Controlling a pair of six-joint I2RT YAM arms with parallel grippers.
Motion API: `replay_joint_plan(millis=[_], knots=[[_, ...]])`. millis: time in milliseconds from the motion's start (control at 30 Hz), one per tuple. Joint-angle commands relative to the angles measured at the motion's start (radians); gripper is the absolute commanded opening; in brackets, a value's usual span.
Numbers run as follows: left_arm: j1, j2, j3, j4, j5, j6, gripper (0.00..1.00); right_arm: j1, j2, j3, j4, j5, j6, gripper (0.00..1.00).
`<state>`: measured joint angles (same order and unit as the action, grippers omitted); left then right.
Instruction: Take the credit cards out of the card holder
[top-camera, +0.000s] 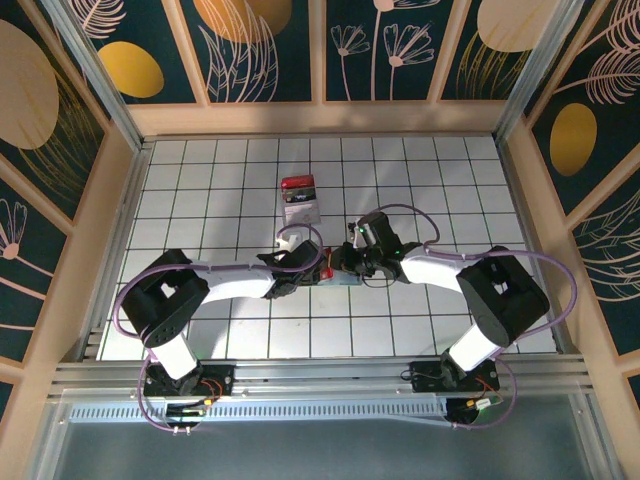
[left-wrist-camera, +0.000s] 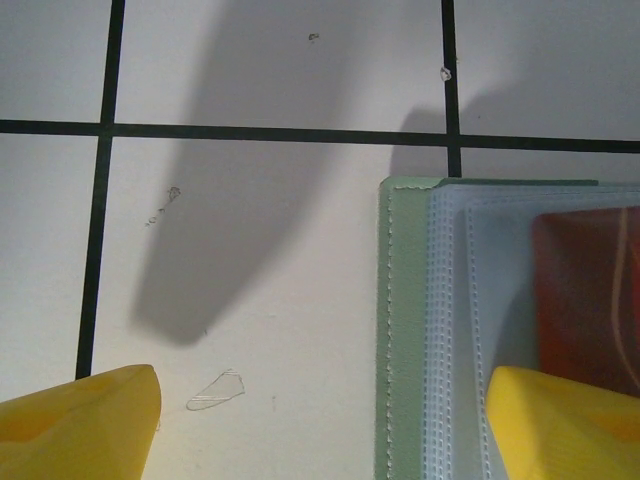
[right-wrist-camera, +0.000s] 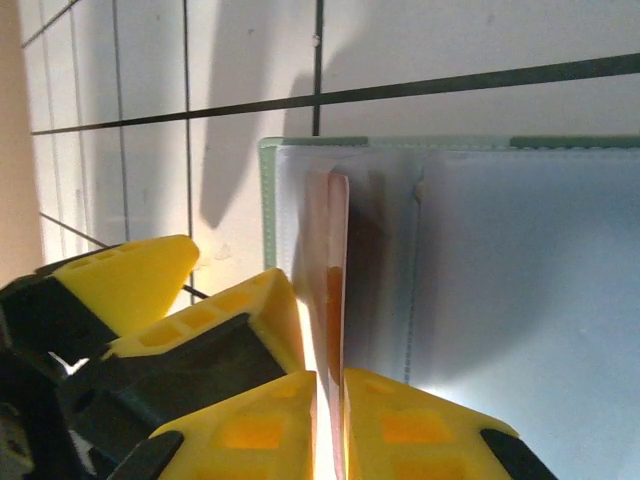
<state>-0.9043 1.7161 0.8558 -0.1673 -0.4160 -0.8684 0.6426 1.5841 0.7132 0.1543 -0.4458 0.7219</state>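
Left gripper (left-wrist-camera: 320, 420): we see it wide, straddling the card holder (left-wrist-camera: 410, 330) edge.
Right gripper (right-wrist-camera: 330, 400): we see it pinching a red card (right-wrist-camera: 337, 250).

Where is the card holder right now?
Mid-table, the card holder lies between the left gripper and the right gripper, which pinches a red card; the red-topped block lies just beyond.

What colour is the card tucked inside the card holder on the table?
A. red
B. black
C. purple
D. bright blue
A: a red card shows through the clear pocket of the pale green card holder.
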Motion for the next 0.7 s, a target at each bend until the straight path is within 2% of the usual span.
replay_joint_plan(millis=[0, 300, 467, 667], knots=[[-0.002, 0.037, -0.01, -0.031, 0.029, 0.007, 0.85, -0.004, -0.014, -0.015, 0.136, -0.079, 0.037, 0.16], [-0.003, 0.032, -0.02, -0.018, 0.042, 0.003, 0.85, -0.003, 0.038, -0.018, 0.196, -0.102, 0.059, 0.22], [-0.003, 0.029, -0.024, -0.015, 0.042, 0.0, 0.84, -0.002, 0.05, -0.014, 0.19, -0.092, 0.056, 0.17], [-0.002, 0.027, -0.029, -0.017, 0.042, -0.007, 0.84, -0.004, 0.042, 0.0, 0.127, -0.049, 0.032, 0.04]])
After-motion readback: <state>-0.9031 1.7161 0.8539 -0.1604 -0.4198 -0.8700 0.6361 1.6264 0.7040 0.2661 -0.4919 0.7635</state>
